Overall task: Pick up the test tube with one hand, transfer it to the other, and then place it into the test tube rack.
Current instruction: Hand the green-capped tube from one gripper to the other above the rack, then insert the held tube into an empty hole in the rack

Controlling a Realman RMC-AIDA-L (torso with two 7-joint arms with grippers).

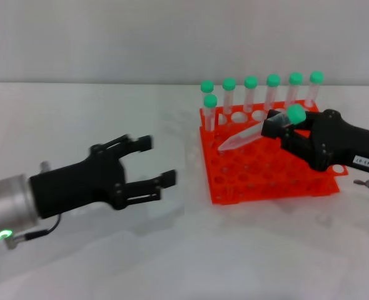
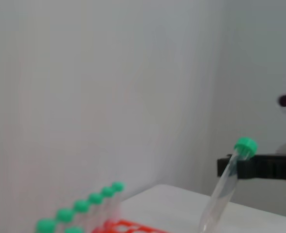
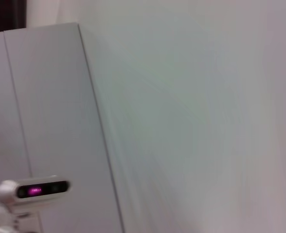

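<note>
White tabletop (image 1: 172, 262) carried the bright orange-red plastic grid rack (image 1: 266, 175), w/ seven green-capped clear tubes (image 1: 251, 94) upright along its far side. We found the right black labelled gripper (image 1: 283, 127) pinching a green-capped clear tapered tube (image 1: 253, 134), tilted above the rack. Left black silver-wristed gripper (image 1: 152, 165) hung spread, empty, beside the rack.

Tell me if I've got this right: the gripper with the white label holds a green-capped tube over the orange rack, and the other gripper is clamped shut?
Not quite. In the head view the left gripper is open and empty. The right gripper does hold the test tube over the test tube rack.
</note>
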